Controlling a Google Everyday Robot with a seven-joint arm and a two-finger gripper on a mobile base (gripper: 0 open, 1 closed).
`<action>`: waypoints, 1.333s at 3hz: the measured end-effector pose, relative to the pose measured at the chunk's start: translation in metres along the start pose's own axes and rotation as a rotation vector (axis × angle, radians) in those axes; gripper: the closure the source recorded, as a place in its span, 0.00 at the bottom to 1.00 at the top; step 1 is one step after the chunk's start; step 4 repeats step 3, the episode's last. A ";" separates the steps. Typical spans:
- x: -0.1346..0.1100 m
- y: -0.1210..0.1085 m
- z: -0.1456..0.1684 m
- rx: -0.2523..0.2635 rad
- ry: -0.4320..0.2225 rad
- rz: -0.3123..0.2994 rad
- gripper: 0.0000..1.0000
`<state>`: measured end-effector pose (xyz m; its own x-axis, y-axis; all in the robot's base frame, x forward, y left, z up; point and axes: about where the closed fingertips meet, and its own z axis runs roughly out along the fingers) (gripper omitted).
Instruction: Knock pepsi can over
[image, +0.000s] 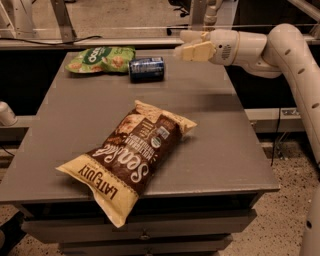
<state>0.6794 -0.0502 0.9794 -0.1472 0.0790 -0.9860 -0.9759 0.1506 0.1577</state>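
The pepsi can (146, 69), dark blue with a silver end, lies on its side at the far middle of the grey table (215, 130), right next to a green chip bag (101, 59). My gripper (186, 46) hovers well above the table's far right part, a short way to the right of the can and not touching it. It holds nothing. The white arm (280, 47) comes in from the right.
A large brown and yellow chip bag (131, 156) lies diagonally across the near middle of the table, its lower end hanging over the front edge. A drawer unit (140, 227) sits under the table. Metal frames stand behind the table.
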 end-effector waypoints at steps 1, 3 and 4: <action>-0.007 -0.010 -0.029 0.073 0.092 -0.114 0.00; -0.022 -0.017 -0.063 0.146 0.210 -0.282 0.00; -0.022 -0.017 -0.063 0.146 0.210 -0.282 0.00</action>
